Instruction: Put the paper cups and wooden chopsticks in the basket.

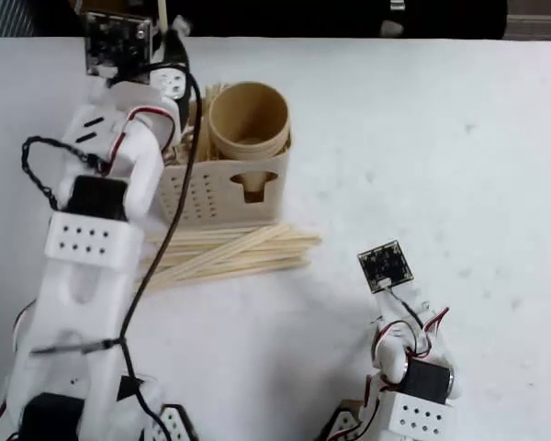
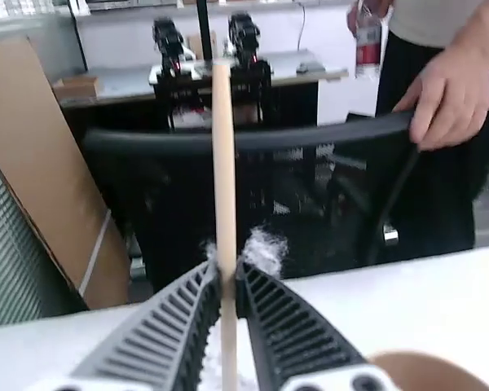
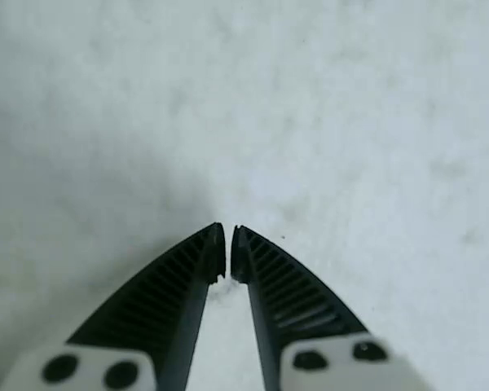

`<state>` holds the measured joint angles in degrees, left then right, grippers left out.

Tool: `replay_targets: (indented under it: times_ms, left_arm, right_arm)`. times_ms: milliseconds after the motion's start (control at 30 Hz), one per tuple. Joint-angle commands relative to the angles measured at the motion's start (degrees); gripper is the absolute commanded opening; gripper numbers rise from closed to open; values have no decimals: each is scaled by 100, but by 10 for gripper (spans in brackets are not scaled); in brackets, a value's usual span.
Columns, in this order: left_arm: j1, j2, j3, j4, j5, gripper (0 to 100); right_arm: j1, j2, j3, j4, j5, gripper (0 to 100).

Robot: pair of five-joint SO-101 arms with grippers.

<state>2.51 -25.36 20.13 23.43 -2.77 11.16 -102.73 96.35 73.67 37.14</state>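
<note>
You can't see the lower end of the held chopstick. Its lower end runs behind the left gripper and off the left wrist view's edge, and the high view's top edge cuts off its upper end. The left arm covers the left side of the basket and one end of the loose chopsticks. You can't count the nested paper cups. From above, the camera board hides the right gripper.
</note>
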Motion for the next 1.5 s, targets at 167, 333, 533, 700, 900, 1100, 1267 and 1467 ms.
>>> replay_targets:
  times_ms: [167, 333, 533, 700, 900, 1100, 1267, 1467]
  left_arm:
    - [-303, 400, 70, -220, 97, 44]
    - [-514, 303, -229, 659, 105, 133]
    - [-585, -549, -624, 2101, 70, 129]
    - [-558, -1798, -1002, 3323, -18, 128]
    - [558, -2413, -1143, 5407, -1292, 128]
    - [1965, -1754, 255, 6321, -2558, 131]
    - [2044, -532, 1521, 4914, -2901, 131]
    - [2035, 1156, 1705, 3815, -3138, 131]
  right_arm:
    - [-75, -57, 53, 13, 44, 33]
    - [-75, -57, 53, 13, 44, 33]
    - [-75, -57, 53, 13, 44, 33]
    - [-75, -57, 53, 13, 44, 33]
    - [-75, -57, 53, 13, 44, 33]
    - [-75, -57, 53, 13, 44, 33]
    - [-75, -57, 53, 13, 44, 33]
    - [-75, -57, 53, 13, 44, 33]
